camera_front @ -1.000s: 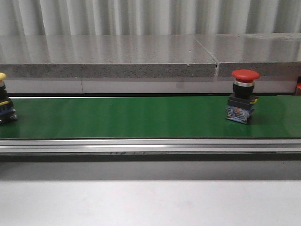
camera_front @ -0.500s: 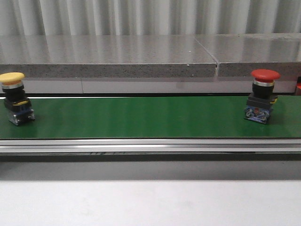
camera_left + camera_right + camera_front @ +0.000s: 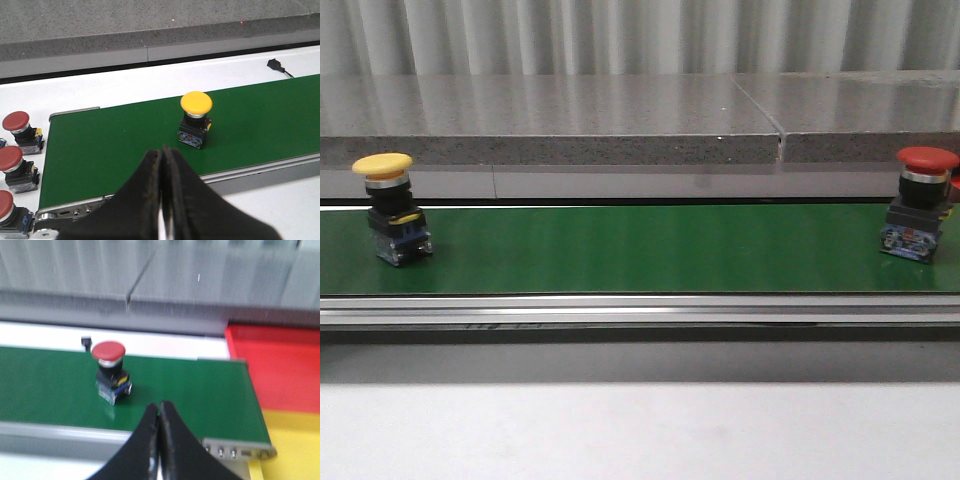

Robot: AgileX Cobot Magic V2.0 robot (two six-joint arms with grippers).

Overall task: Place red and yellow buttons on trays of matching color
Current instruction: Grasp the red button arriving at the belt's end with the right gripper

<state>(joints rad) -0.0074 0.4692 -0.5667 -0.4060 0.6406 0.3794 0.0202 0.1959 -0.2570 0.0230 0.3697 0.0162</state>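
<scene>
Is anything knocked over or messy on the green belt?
Nothing stands out. The yellow button and the red button both stand upright on the green belt, far apart, with nothing spilled or broken.

Yellow btn (image 3: pixel 390 209) & red btn (image 3: pixel 918 204) upright on green belt (image 3: pixel 640 250)

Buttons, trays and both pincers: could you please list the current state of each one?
yellow button: upright on the green belt, free
red button: upright on the belt, free
three spare red buttons: upright beside the belt end
red tray: empty where visible
yellow tray: empty where visible
left pincer: shut, empty
right pincer: shut, empty
</scene>
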